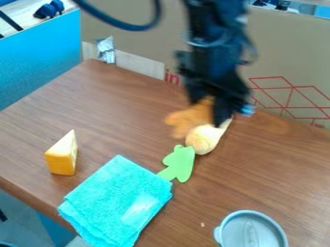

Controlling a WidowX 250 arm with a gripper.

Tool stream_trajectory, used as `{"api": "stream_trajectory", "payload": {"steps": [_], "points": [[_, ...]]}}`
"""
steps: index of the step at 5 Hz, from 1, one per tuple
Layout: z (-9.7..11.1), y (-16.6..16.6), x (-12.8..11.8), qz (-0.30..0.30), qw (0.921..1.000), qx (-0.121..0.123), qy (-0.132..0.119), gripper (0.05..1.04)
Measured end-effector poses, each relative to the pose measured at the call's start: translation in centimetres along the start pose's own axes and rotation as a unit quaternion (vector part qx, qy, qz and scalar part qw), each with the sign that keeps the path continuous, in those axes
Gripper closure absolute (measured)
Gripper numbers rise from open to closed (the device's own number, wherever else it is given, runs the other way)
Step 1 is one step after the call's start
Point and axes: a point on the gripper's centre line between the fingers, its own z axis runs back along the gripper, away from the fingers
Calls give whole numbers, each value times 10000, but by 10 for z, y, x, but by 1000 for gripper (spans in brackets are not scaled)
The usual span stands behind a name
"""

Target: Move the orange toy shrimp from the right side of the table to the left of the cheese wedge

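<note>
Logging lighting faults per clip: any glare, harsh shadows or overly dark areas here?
Camera view: a pale patch on the folded turquoise cloth, glare or a marking, I can't tell which; light catches the crumpled silvery piece at the back; shadows on the wooden table look soft; the black gripper is dark, with little detail.

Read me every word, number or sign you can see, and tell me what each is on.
"in": red letters on the brown cardboard panel, probably a fragment beside the black robot arm.
Small red print at that panel's lower right: too small to read.
</note>
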Motion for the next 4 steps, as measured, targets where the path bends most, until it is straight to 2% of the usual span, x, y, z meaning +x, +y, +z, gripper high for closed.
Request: {"api": "stream_trajectory", "payload": {"steps": [1,2,3,4], "points": [[-7,39,-37,709,9971,189,217,519],[-16,79,-63,1260,9914,252,248,519],[-20,122,-83,1705,9851,147,172,519],[-19,166,-106,2112,9770,156,262,519]]}}
